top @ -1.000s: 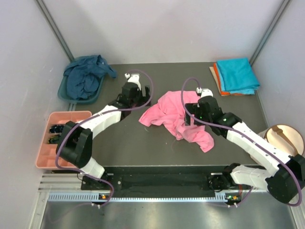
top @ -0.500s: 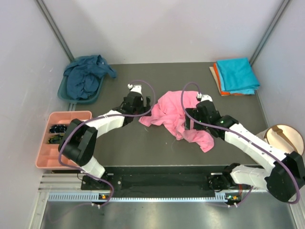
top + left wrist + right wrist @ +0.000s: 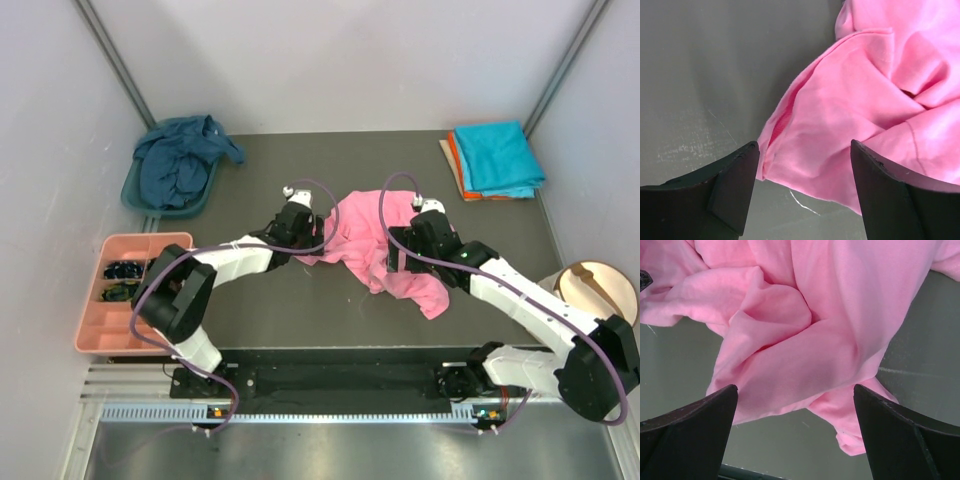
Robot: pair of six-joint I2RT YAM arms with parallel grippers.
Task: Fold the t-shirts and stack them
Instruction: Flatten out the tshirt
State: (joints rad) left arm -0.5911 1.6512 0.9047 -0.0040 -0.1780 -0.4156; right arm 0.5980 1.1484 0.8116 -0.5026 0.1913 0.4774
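The bright pink t-shirt [image 3: 352, 228] lies crumpled and unfolded near the middle of the dark worktop [image 3: 290, 300], with one sleeve or corner trailing toward the near right. The left tool [image 3: 303, 238] sits at the shirt's left edge. In its wrist view the left tool [image 3: 804, 147] has its two dark fingers [image 3: 735, 185] spread wide on either side of a bunched fold of the pink t-shirt [image 3: 860, 115]. The fingers are not pressed shut on the cloth, and I cannot tell whether they touch it. The right tool [image 3: 398, 260] hovers over the right half of the same shirt. In its own camera the right tool [image 3: 795, 390] is released, with its jaws fully apart above the rumpled pink t-shirt [image 3: 805, 325] and nothing gripped between them. At the far left the dark navy t-shirt [image 3: 178, 160] is heaped in the teal basin [image 3: 133, 197], spilling over its rim. At the far right corner the turquoise t-shirt [image 3: 500, 155] lies folded on top of the orange t-shirt [image 3: 456, 160] — only a thin strip of the orange one shows along the left side. A salmon-pink tray [image 3: 150, 238] sits at the worktop's left edge, well apart from the pink shirt.
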